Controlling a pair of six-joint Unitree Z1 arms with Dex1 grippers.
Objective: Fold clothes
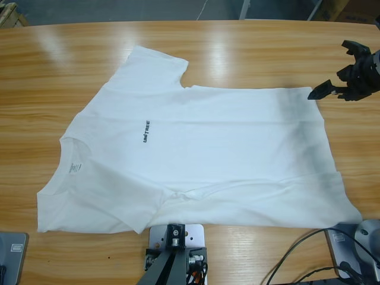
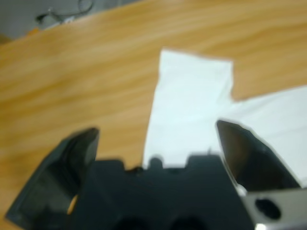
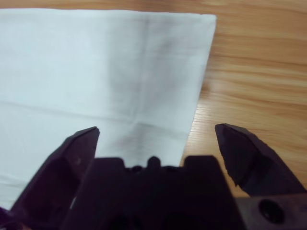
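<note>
T-shirt: you have the white T-shirt (image 1: 196,160) lying spread flat on the wooden counter (image 1: 249,53), front up, collar toward the left of the high view and hem toward the right.
Lettering: small black chest lettering (image 1: 146,131) runs sideways near the shirt's middle; a small white neck label (image 1: 74,168) sits inside the collar.
Sleeves: one short sleeve (image 1: 155,65) points to the far side of the counter, the other (image 1: 89,208) lies at the near edge.
Right pincer: your right pincer (image 1: 336,88) hangs at the right edge of the high view, just beside the far hem corner (image 1: 317,95) of the shirt. Its two black jaws are spread wide with nothing between them. In its wrist view (image 3: 156,132) the hem corner (image 3: 204,28) lies ahead, one jaw over cloth and the other over bare wood.
Left pincer: you see it only in its own wrist view (image 2: 156,132); its jaws stand spread and empty. One short sleeve (image 2: 192,100) lies flat ahead of it, and part of the shirt's body and bare counter (image 2: 86,76) fill most of the rest.
Cables: black cables (image 1: 309,255) curl on the counter at the lower right of the high view.
</note>
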